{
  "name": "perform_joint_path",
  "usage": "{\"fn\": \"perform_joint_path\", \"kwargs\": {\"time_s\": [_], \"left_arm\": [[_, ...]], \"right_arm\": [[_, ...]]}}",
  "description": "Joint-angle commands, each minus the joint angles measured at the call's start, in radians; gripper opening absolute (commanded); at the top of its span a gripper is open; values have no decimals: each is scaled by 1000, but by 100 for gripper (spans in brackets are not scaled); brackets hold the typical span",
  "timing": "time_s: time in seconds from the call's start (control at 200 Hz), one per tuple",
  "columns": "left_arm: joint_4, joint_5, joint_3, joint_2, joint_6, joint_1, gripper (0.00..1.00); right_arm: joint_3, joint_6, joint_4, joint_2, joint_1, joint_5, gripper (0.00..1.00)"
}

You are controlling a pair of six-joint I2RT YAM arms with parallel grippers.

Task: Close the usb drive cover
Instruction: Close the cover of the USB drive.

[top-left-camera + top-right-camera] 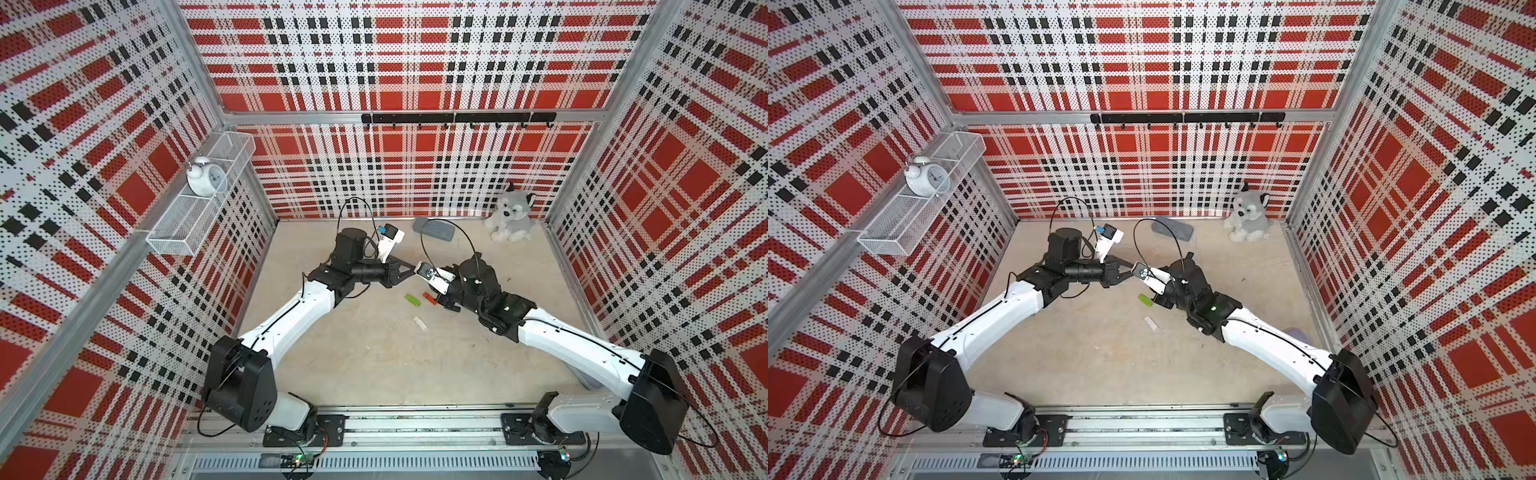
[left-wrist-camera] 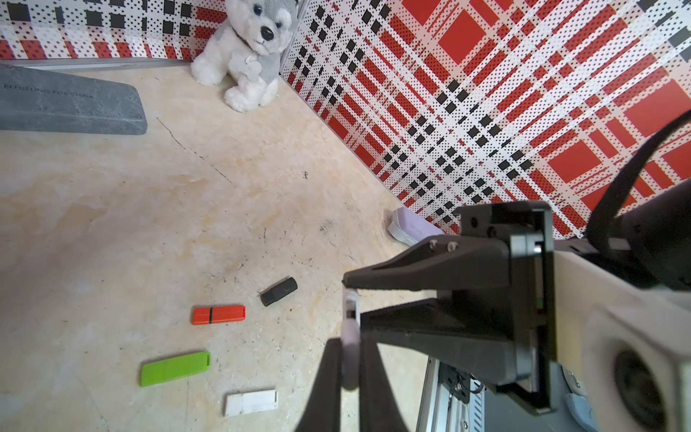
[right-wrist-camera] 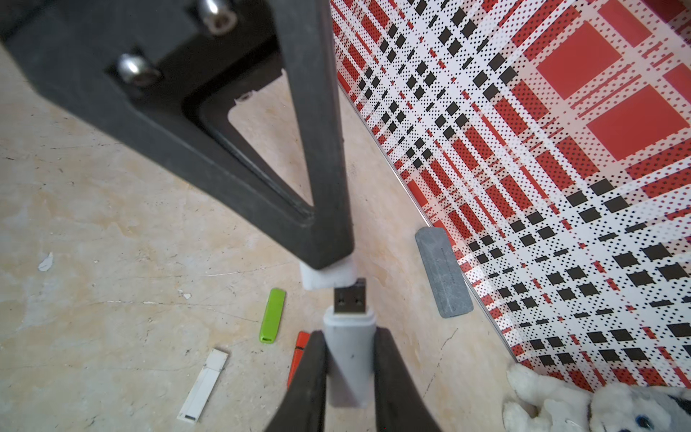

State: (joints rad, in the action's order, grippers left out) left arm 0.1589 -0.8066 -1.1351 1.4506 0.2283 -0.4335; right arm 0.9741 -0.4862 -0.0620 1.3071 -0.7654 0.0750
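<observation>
**A:** Well, where is the USB drive (image 3: pixel 349 359)?

**B:** Off the table, held up between the two arms. The right gripper (image 3: pixel 349 333) is clamped on its pale grey body, and the metal plug sticks out bare towards the left arm.

**A:** And the cover?

**B:** The white cap (image 3: pixel 327 278) is pinched at the tip of the left gripper (image 2: pixel 350 338). The jaws are closed on it, and the left wrist view shows it edge-on between them. In the right wrist view the cap sits just beside the end of the plug, offset to one side. I cannot tell whether they touch, and the cap is not yet on.

**A:** What do the top views give?

**B:** In both top views the grippers meet tip to tip above the beige table (image 1: pixel 374 353). The drive is too small to make out there.

**A:** Anything else around?

**B:** Four more lie on the table, apart from each other: a green drive (image 2: pixel 175 368), an orange-red drive (image 2: pixel 218 315), a black drive (image 2: pixel 278 291) and a white drive (image 2: pixel 250 402). Further back, a grey case (image 2: pixel 67 101) lies by the rear wall and a plush husky (image 1: pixel 509 214) sits in the corner.
</observation>
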Motion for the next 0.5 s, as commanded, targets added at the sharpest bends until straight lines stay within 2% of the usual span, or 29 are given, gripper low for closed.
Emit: {"fn": "perform_joint_path", "kwargs": {"time_s": [0.0, 0.496], "left_arm": [[8, 4, -29, 6, -18, -7, 0], [1, -5, -18, 14, -3, -6, 0]], "right_arm": [[25, -9, -6, 1, -18, -12, 14], [8, -32, 34, -14, -45, 10, 13]]}}
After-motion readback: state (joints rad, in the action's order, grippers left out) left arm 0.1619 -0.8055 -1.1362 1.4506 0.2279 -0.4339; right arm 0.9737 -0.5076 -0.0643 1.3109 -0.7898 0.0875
